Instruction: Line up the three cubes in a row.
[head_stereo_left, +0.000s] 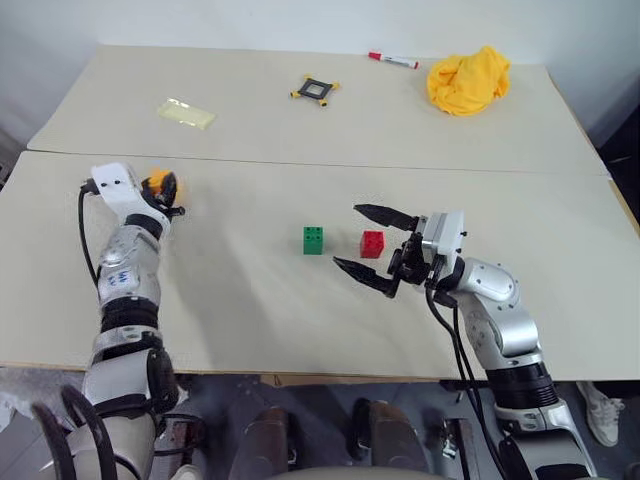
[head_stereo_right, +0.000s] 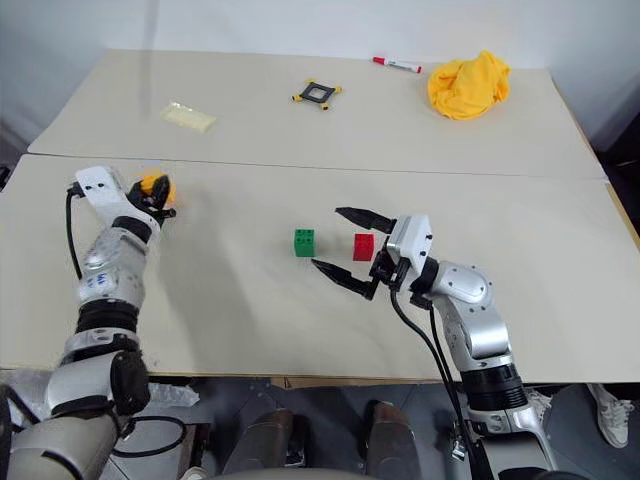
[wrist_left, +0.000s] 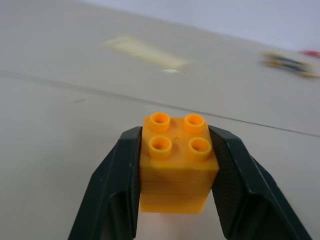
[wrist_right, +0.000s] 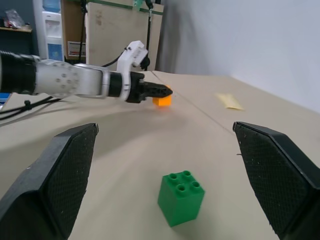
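My left gripper (head_stereo_left: 163, 187) is shut on the orange-yellow cube (wrist_left: 175, 160) at the left of the near table, one finger on each side and the studs facing up. The green cube (head_stereo_left: 313, 240) and the red cube (head_stereo_left: 372, 244) sit side by side on the table's middle, a small gap apart. My right gripper (head_stereo_left: 347, 236) is open and points left. In the head views the red cube shows between its spread fingers. In the right wrist view the green cube (wrist_right: 181, 196) lies just ahead between the fingers, and the left gripper with the orange-yellow cube (wrist_right: 161, 100) is farther off.
On the far table lie a crumpled yellow cloth (head_stereo_left: 468, 80), a red marker (head_stereo_left: 393, 60), a black square frame with yellow corners (head_stereo_left: 315, 89) and a pale yellow packet (head_stereo_left: 185, 113). A seam (head_stereo_left: 300, 160) separates the two tables.
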